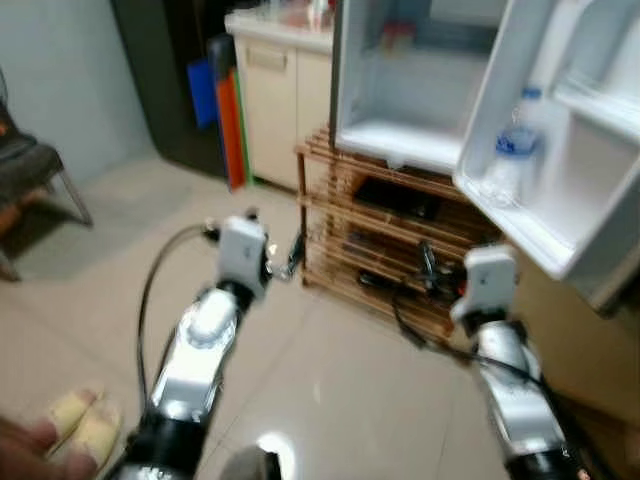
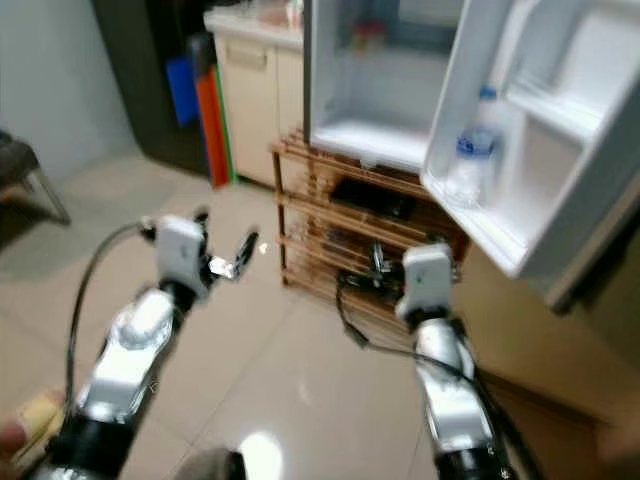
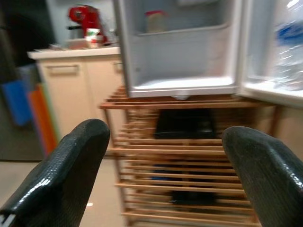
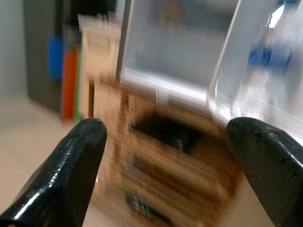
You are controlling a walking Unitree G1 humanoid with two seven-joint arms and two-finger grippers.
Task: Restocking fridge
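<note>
A small white fridge [image 1: 405,105] stands open on a wooden slatted rack [image 1: 375,250]. Its door [image 1: 590,170] swings out to the right and holds a water bottle [image 1: 512,150] in the lower shelf. A jar [image 3: 155,21] sits on the upper shelf inside. My left gripper [image 3: 165,156] is raised in front of the rack, short of it, open with nothing between its fingers [image 3: 71,170]. My right gripper [image 4: 165,156] is raised below the door, also open and holding nothing. The views are blurred.
A beige cabinet [image 1: 280,90] with a red appliance [image 3: 83,19] on its counter stands left of the fridge. Blue and orange boards [image 1: 225,110] lean beside it. A chair [image 1: 30,170] is at far left. Slippers [image 1: 85,425] and a person's feet [image 1: 20,445] are at bottom left.
</note>
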